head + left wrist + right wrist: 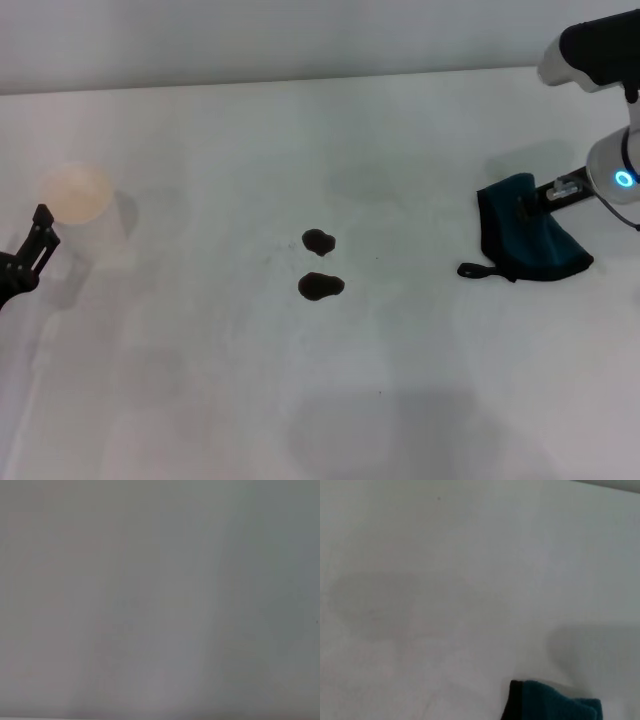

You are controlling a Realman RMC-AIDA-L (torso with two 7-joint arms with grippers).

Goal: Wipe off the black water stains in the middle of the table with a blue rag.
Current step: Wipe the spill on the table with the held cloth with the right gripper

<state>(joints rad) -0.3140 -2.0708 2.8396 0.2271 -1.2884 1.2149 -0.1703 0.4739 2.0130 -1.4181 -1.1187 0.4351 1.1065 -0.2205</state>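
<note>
Two small black water stains (pixel 318 241) (pixel 320 286) lie in the middle of the white table (pixel 200 380). The blue rag (pixel 530 250) lies bunched at the right side, its black loop tab trailing toward the stains. My right gripper (pixel 528 207) reaches in from the right and is shut on the rag's upper part. A corner of the rag (pixel 555 702) shows in the right wrist view. My left gripper (pixel 42 232) stays parked at the far left edge. The left wrist view shows only blank surface.
A white paper cup (pixel 85 215) stands at the left, right next to the left gripper. The table's far edge runs along the back. The right arm's white housing (pixel 600 60) hangs over the back right corner.
</note>
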